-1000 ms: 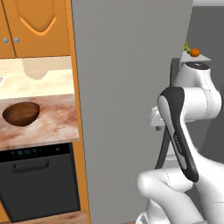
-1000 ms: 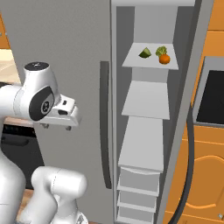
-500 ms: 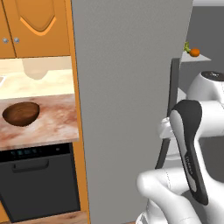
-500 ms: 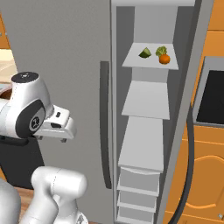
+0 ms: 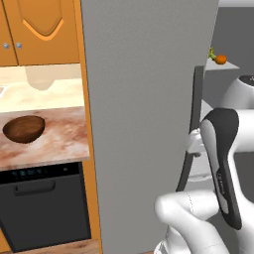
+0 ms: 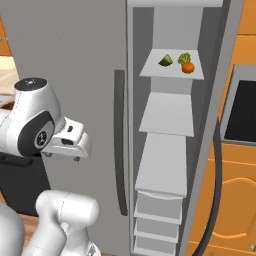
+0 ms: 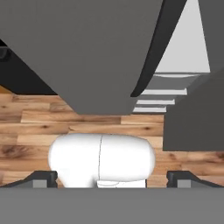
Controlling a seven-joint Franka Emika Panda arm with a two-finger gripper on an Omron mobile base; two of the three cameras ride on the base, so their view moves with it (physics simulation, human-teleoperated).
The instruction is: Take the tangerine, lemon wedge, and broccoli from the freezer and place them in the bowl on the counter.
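The two-finger gripper [image 7: 112,181] is hanging spread and empty because the small orange tangerine [image 6: 188,67] is sitting untouched on the tall grey freezer's [image 6: 70,45] shelf.

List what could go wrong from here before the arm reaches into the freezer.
1. The tangerine, lemon wedge and broccoli sit bunched on the top shelf; the open gripper may nudge one while grabbing another, and the round tangerine could roll off.
2. The gripper points down at the floor, far from that shelf; the swing up may clip the freezer door or its handle.
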